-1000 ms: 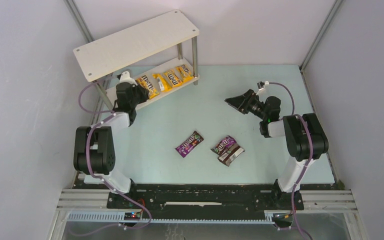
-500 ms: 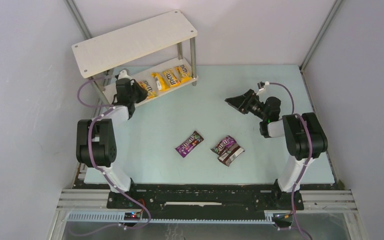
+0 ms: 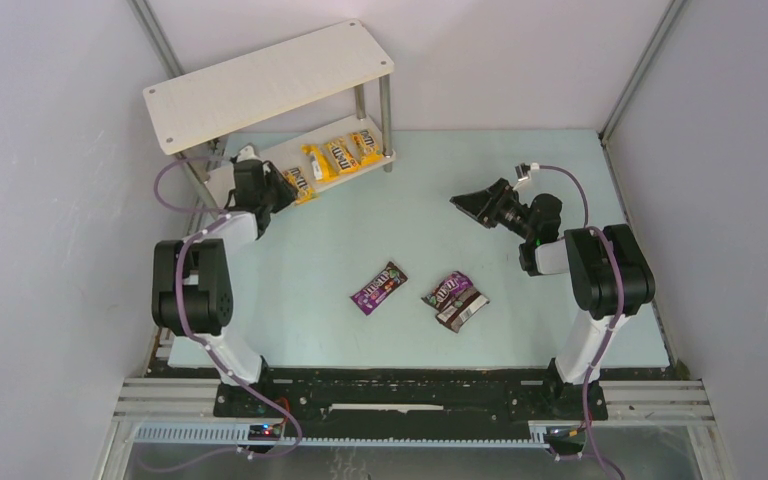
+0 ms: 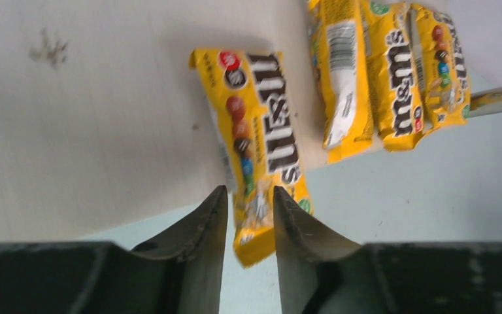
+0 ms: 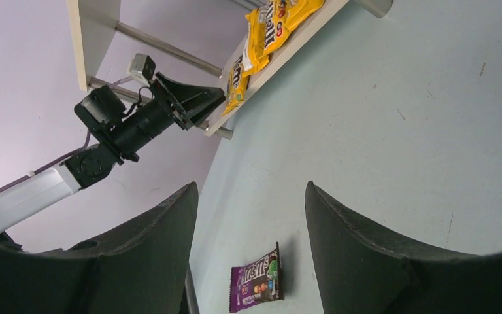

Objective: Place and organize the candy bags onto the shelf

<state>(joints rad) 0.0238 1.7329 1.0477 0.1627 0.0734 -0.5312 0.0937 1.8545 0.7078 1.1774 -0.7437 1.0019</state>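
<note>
Pale green table (image 3: 400,200) carries the shelf (image 3: 260,85) at its 11 o'clock corner, three yellow packets (image 4: 392,72) side by side on the lower board (image 4: 91,131) and a fourth yellow packet (image 4: 261,124) overhanging its near edge. We see the left gripper (image 4: 249,191) over that overhanging end, jaws drawn narrow, seemingly to square it with its neighbours, though we cannot tell if it pinches. Our right gripper (image 5: 251,186) hangs wide and empty at 3 o'clock, probably reserved for the two purple packets (image 3: 378,287) and brown packet (image 3: 463,311) loose near 6 o'clock.

I see bare room on the pale lower board (image 4: 72,131), left of the glossy yellow candy bags (image 4: 261,131), under the pale top board (image 3: 270,85).
</note>
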